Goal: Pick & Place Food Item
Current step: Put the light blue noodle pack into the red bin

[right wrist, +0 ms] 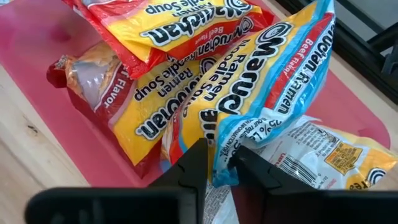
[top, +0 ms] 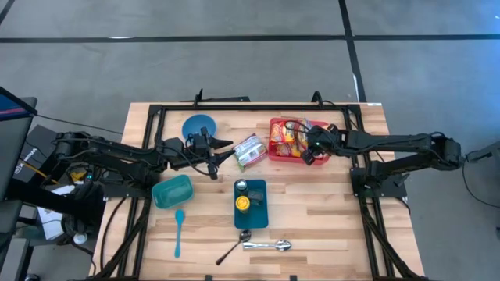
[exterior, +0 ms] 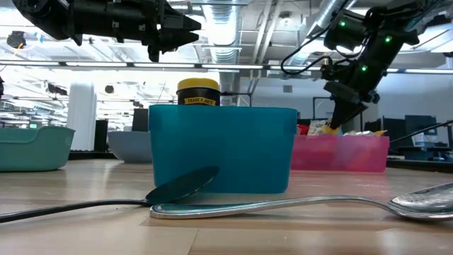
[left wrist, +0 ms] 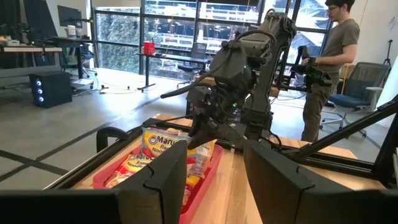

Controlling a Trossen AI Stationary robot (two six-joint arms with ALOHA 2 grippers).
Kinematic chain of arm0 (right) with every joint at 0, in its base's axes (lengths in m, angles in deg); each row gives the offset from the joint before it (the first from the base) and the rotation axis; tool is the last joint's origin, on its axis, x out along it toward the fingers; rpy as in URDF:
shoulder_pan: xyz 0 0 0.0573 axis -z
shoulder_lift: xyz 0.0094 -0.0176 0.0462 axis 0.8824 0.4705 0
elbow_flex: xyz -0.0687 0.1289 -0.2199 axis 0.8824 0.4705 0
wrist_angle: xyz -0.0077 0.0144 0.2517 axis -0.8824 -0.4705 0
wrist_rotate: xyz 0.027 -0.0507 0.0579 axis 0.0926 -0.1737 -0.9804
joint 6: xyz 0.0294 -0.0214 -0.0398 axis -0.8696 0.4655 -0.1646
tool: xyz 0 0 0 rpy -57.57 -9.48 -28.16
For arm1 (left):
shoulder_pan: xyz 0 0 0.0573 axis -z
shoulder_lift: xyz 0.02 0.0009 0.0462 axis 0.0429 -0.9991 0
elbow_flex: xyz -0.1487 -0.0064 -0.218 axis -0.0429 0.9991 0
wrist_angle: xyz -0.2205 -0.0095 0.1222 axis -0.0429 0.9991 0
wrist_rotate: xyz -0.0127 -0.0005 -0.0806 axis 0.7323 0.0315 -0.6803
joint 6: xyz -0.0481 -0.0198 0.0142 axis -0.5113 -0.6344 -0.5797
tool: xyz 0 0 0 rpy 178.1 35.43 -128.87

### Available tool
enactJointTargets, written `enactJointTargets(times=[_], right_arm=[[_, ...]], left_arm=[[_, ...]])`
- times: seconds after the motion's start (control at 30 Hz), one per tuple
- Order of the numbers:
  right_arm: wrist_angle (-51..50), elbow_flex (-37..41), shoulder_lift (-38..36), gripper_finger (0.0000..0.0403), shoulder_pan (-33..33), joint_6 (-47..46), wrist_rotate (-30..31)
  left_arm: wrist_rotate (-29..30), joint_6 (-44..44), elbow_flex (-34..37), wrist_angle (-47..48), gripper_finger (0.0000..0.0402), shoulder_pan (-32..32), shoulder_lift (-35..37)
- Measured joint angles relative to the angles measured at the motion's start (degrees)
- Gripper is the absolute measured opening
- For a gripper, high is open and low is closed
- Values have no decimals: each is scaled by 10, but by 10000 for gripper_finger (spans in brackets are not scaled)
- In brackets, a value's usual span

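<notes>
Right end effector (right wrist: 219, 163) pinching ramen packet (right wrist: 273, 81) edge (unseen from overhead); left spread.

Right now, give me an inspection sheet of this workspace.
Surface: light wooden slatted table inside a black frame.
Job's things: ramen noodle packets in a red plastic tray; one green-labelled packet on the table.
Clutter: teal tub, blue plate, blue container holding a yellow-lidded jar, turquoise spoon, metal spoons.
End effectors: left end effector open, beside the plate; right end effector pinching a packet's edge.
Cables: black ones at the table's left and right edges.
Surroundings: person standing behind.
</notes>
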Motion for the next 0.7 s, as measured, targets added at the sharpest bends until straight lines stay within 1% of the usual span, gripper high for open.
enactJointTargets(times=[0.47, 0.7], right_arm=[[-8, 0, -1, 150, 0, 14, -1], [-8, 0, -1, 177, 0, 21, -3]], left_arm=[[0, 3, 0, 0, 155, 0, 0], [9, 50, 0, 35, 155, 0, 0]])
